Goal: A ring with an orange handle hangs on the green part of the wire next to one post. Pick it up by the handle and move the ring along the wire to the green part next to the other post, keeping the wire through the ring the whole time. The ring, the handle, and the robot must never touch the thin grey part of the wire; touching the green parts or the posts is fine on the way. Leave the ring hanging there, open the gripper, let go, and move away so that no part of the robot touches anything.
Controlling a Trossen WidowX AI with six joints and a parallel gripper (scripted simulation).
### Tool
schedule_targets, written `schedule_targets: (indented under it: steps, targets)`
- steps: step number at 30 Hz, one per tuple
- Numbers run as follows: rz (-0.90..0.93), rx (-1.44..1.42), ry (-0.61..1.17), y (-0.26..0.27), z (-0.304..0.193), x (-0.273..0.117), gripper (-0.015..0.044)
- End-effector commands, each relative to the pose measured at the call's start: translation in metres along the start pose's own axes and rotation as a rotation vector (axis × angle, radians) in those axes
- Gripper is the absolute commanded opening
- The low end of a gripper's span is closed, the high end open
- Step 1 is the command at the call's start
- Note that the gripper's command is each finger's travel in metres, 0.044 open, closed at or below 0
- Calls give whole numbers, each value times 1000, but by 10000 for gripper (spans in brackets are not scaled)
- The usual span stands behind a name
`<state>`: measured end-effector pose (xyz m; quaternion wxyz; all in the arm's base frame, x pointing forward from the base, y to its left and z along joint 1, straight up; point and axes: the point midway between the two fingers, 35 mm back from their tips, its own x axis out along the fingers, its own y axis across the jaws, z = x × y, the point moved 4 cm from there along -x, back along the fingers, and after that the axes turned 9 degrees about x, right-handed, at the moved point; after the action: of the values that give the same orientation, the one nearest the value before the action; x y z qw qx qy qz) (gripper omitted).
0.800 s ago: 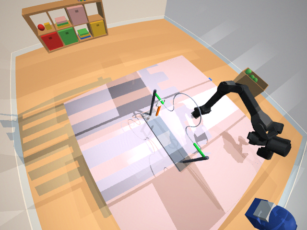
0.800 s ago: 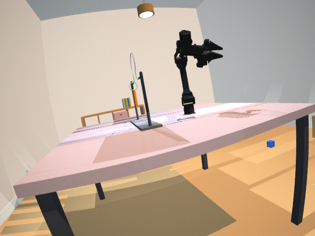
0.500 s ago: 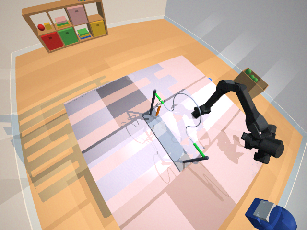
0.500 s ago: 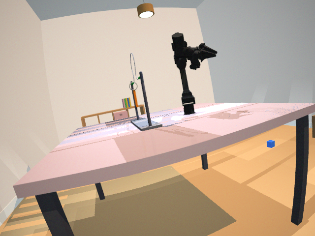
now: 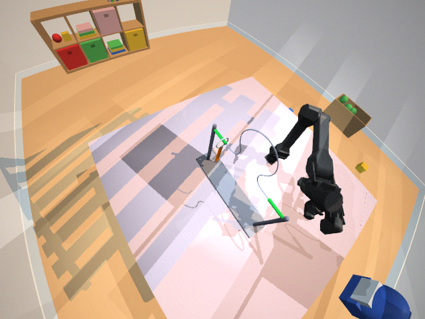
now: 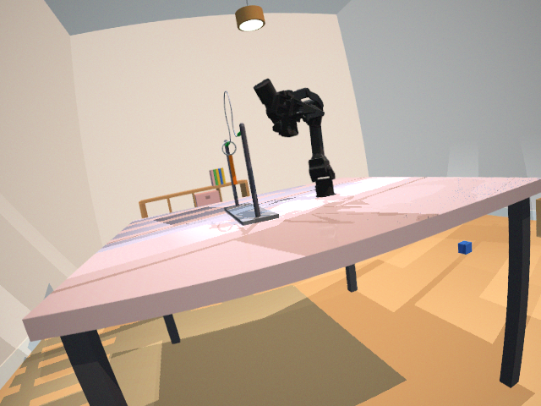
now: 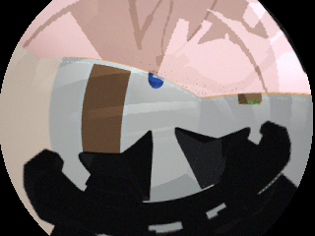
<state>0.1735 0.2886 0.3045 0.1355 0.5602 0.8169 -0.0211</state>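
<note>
A pale ring (image 5: 216, 145) (image 6: 222, 149) hangs around the wire at the green part (image 5: 219, 135) beside the far post (image 5: 210, 142) (image 6: 234, 192). Its orange handle (image 5: 218, 153) (image 6: 232, 169) points down. The thin grey wire (image 5: 247, 129) curves to the other green part (image 5: 275, 208) by the near post (image 5: 271, 221) (image 6: 249, 170). My gripper (image 7: 163, 132) is partly open, with nothing between its fingers in the wrist view. It is raised well away from the ring and handle, on the near post's side. The top and exterior views do not show its fingertips clearly.
The posts stand on a thin dark base plate (image 5: 233, 195) (image 6: 266, 216) on the pink table (image 5: 212, 274) (image 6: 174, 266). My arm (image 5: 321, 147) (image 6: 315, 135) rises beside the grey wire's arc, and its base overlaps the wire's outline in the top view.
</note>
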Motion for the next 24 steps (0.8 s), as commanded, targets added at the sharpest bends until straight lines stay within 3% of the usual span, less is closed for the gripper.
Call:
schedule_targets:
  steps: [1,13,24]
  targets:
    - [107,-134,-28,12,18,-24,160]
    - [422,-592,-253,32,79,-110,160]
    - [616,-943,-591,18,134,-190,160]
